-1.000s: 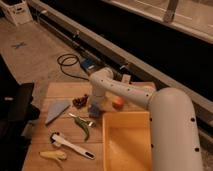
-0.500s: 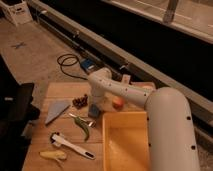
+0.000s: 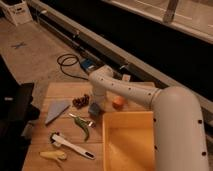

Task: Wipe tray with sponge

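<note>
**My gripper over the sponge, just off the tray's far-left corner**

Sponge (image 3: 94, 109): small blue-grey block, soft-looking, flat on the wooden table (image 3: 60, 92), just outside the tray's far-left corner. Not in the tray.

Tray (image 3: 118, 150): big square yellow tub with raised walls and a rim. It is partly covered on its right by my own white arm (image 3: 175, 125).

My gripper (image 3: 96, 102) hangs straight down onto the sponge, at the same far-left corner of the tray. It looks to be at or touching the sponge's top. It is closed; can't tell if it is gripping.

Counts:
- 1 tray
- 1 sponge
- 1 small orange round item (image 3: 117, 102), just beyond the tray's far rim
- 1 dark clustered item (image 3: 81, 101), left of the tray and beside the sponge
- 1 green pepper (image 3: 84, 128), near the tray's left wall
- 1 grey wedge (image 3: 56, 111), further left of the tray
- 1 white-handled tool (image 3: 72, 146), left of the tray
- 1 yellow piece (image 3: 53, 155), left of the tray, nearest the table's front edge
</note>
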